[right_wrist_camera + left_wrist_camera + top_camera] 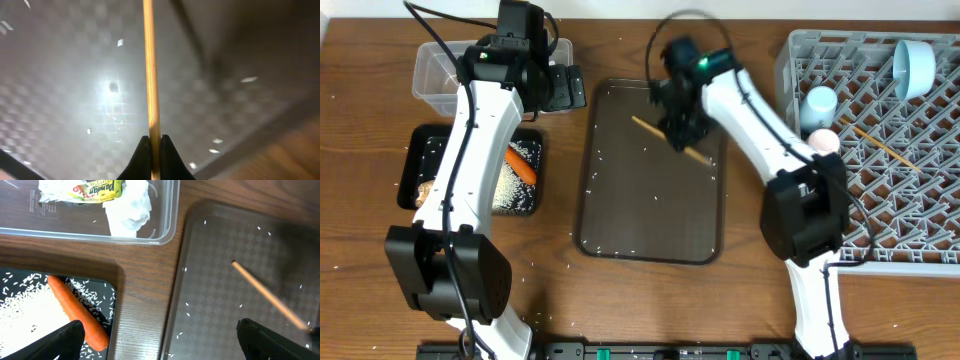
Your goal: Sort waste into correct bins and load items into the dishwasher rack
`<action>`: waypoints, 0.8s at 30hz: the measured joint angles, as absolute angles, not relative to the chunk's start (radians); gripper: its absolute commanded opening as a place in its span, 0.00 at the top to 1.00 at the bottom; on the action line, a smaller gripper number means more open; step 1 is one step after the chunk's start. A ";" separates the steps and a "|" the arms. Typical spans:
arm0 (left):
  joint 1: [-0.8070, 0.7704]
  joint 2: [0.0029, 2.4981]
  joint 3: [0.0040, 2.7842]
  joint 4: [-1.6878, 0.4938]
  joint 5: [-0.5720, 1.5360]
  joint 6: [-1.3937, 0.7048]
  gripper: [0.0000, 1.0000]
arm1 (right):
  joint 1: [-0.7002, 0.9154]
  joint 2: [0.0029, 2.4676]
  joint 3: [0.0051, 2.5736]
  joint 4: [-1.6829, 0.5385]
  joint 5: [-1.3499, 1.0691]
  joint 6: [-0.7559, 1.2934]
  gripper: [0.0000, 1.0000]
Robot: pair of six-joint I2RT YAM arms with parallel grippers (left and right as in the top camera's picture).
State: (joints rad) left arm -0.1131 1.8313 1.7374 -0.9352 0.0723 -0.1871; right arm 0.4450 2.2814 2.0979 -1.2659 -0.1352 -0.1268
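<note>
The right gripper (152, 145) has its jaws pinched tight on a wooden chopstick (150, 75), which runs straight out ahead of them over the brown serving tray (60, 100). The left gripper (167, 342) hangs with its jaws spread wide and empty, the carrot (77, 312) lying well below them in the black tray (111, 292).

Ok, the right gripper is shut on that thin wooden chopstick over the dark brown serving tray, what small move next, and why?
Probably setting the chopstick down on the tray and letting it go. The right gripper is shut on the thin wooden chopstick, which sits low over the dark brown serving tray; it has only a short way down before the jaws can open.
</note>
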 measured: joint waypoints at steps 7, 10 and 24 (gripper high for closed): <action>-0.113 1.831 1.737 -0.936 0.072 -0.187 0.02 | 0.311 2.185 2.201 -1.352 -0.144 -0.080 0.99; -0.113 1.831 1.737 -0.935 0.072 -0.187 0.02 | 0.226 2.143 2.208 -1.377 -0.142 -0.067 0.99; -0.113 1.831 1.737 -0.936 0.072 -0.187 0.02 | -0.022 2.112 2.210 -1.448 -0.323 -0.159 0.66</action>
